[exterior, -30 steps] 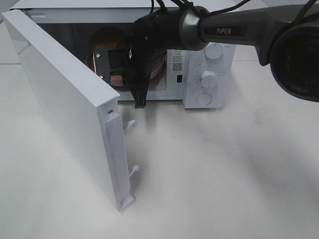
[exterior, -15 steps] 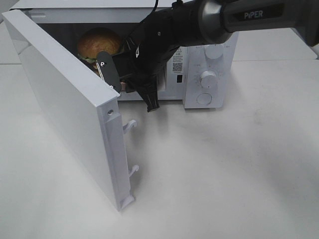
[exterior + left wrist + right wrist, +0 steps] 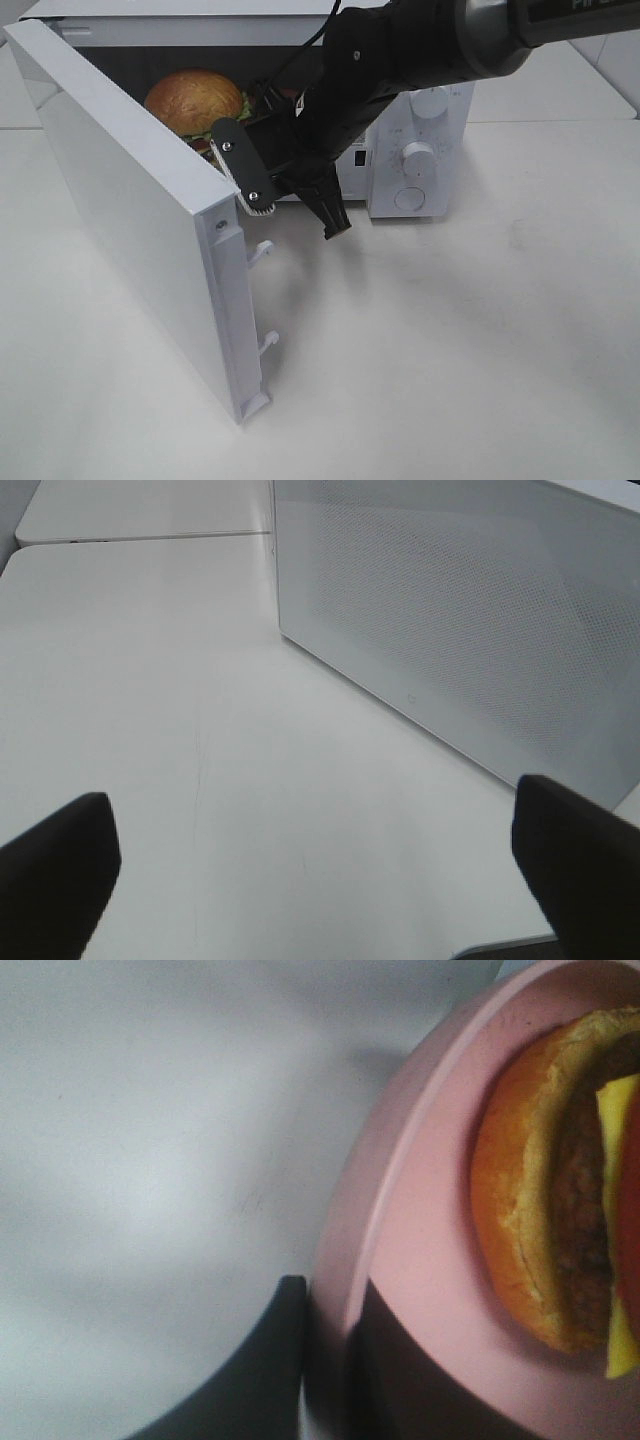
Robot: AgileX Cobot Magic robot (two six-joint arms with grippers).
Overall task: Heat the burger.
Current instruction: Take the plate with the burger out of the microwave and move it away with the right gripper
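Observation:
The burger [image 3: 195, 98], with its glossy brown bun and green lettuce, sits inside the open microwave [image 3: 420, 150] at the left of the cavity. In the right wrist view the burger [image 3: 545, 1210] lies on a pink plate [image 3: 420, 1250]. My right gripper [image 3: 335, 1300] is shut on that plate's rim, one finger on each face. In the exterior high view the right gripper [image 3: 255, 185] reaches into the cavity from the right, and the plate is mostly hidden behind it. My left gripper [image 3: 320, 880] is open and empty, low over the table, facing the door's outer face [image 3: 460, 630].
The microwave door [image 3: 140, 220] stands swung wide open to the left, its latch hooks [image 3: 262, 250] pointing at the table in front. The control panel with two knobs [image 3: 418, 155] is to the right of the cavity. The white table [image 3: 450, 350] surrounds it.
My right arm has shifted right and toward the front, uncovering the burger in the cavity. Its grip on the plate holds. The left gripper has not changed.

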